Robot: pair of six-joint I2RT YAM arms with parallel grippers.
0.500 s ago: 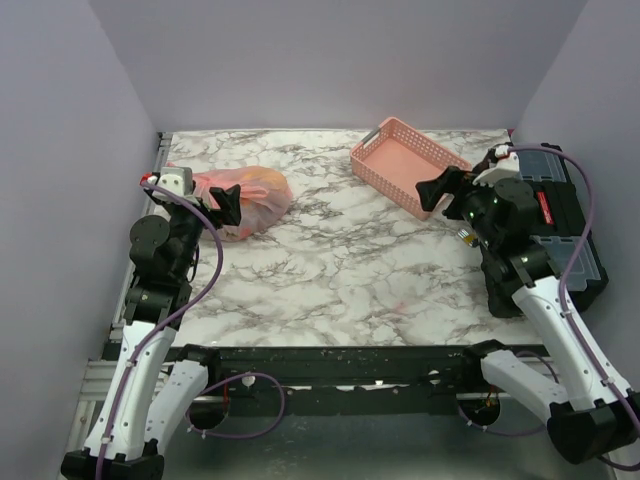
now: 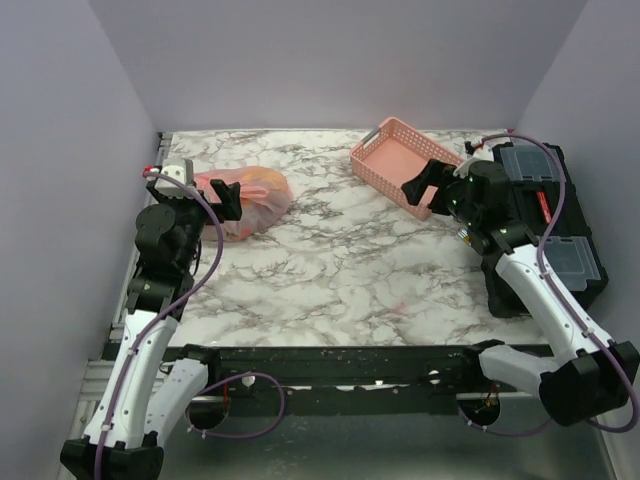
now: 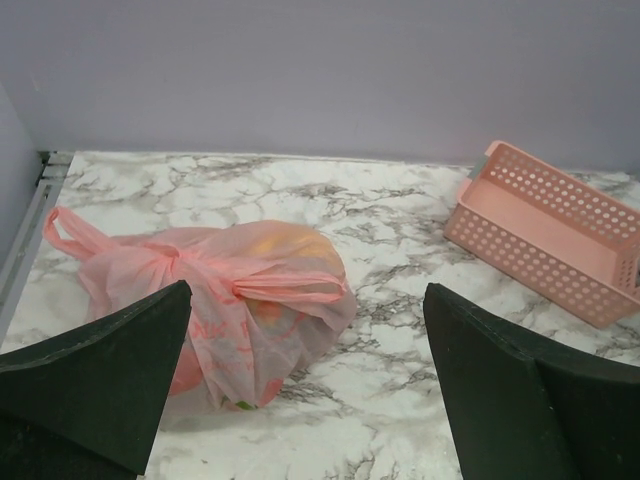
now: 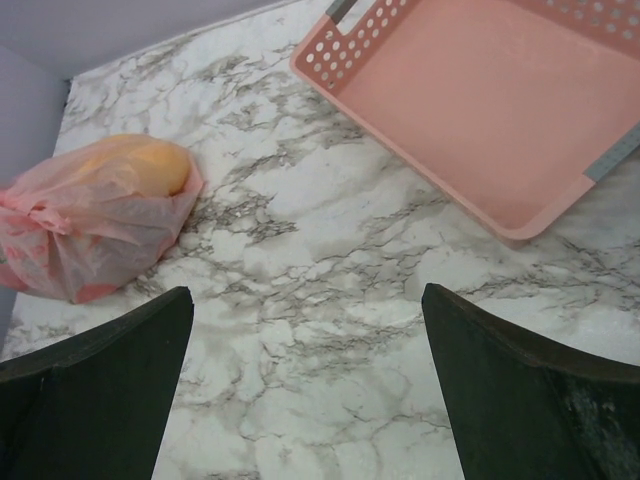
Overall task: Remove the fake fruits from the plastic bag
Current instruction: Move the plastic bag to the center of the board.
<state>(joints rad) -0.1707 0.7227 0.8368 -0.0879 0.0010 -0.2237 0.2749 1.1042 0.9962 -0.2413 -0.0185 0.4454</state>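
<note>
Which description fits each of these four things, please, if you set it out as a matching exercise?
Things:
1. plastic bag
2. pink lattice basket
3. black tool case
4. left claw

Descriptions:
a. open, holding nothing
b. empty, at the far side of the table
c. fruit inside, lying at the left
d. along the right edge, beside the right arm

Pairs: 1-c, 2-b, 3-d, 4-a

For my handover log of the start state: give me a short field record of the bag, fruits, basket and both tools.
bag: far left, full
fruits: inside bag, a yellow one shows through
basket: far right, empty
left tool: open, facing bag, holding nothing
right tool: open, near basket, holding nothing
</note>
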